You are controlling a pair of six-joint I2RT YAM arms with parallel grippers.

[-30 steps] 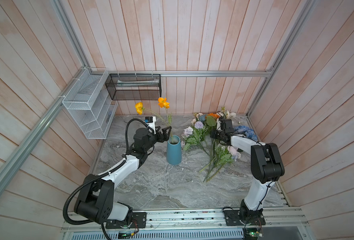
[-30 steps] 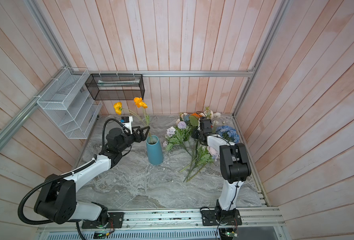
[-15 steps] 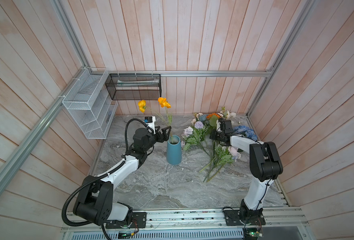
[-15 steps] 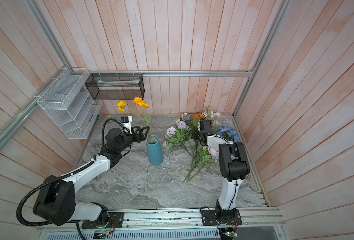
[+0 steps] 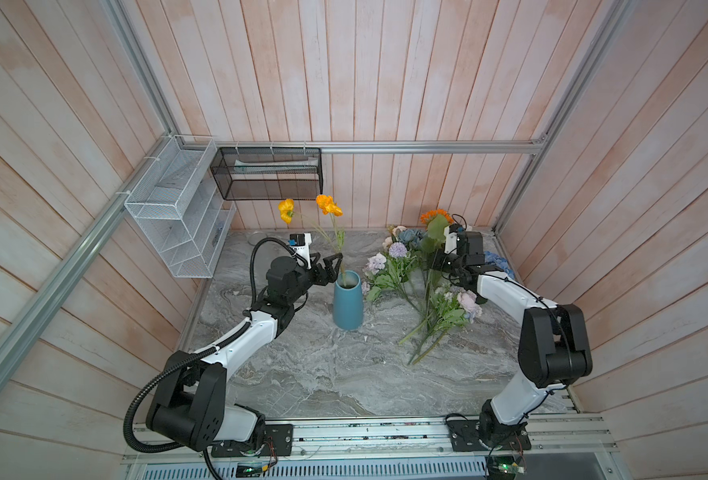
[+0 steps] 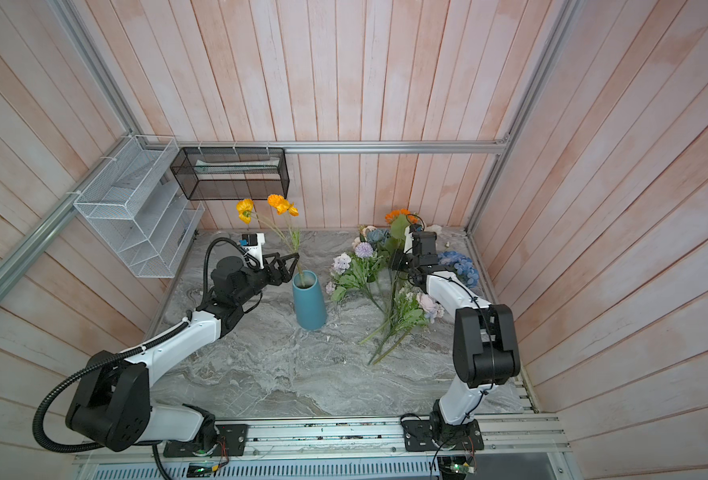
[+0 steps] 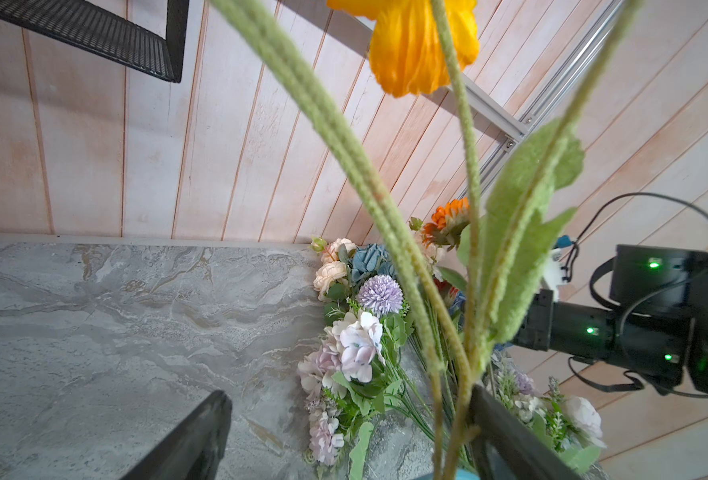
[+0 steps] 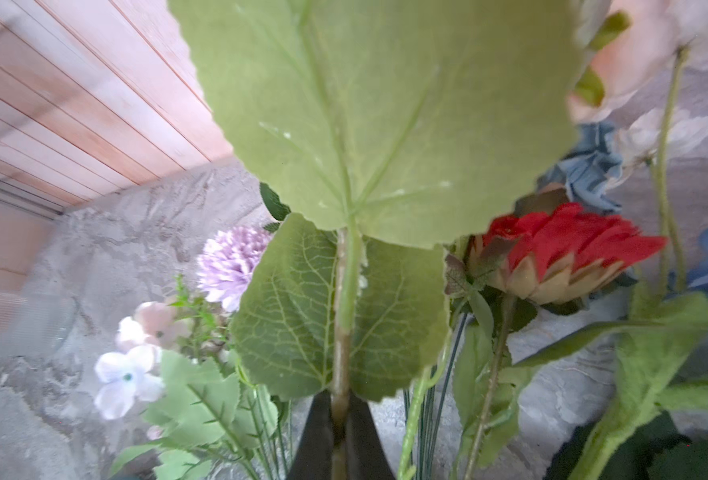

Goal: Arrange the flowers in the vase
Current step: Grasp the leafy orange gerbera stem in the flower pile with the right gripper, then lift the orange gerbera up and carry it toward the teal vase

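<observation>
Right fingers (image 8: 311, 440) pinch a leafy stem (image 8: 341, 365) amid piled flowers (image 5: 447, 307); left fingers (image 7: 194, 440) gape beside poppy stems (image 7: 385, 216) in vase (image 5: 348, 303).

Right fingers (image 8: 312, 440) now pinch shut on the leafy stem (image 8: 341, 316); a second ago they were apart. Orange bloom (image 5: 435, 216) sits higher or farther than before. Yellow poppy (image 5: 286, 210) has drifted slightly right.

I have the left arm (image 5: 256, 332) stretched forward with the left gripper (image 5: 332, 267) level and its jaws spread apart, while the right arm (image 5: 506, 291) reaches inward, right gripper (image 8: 339, 409) jaws pinched together.
</observation>
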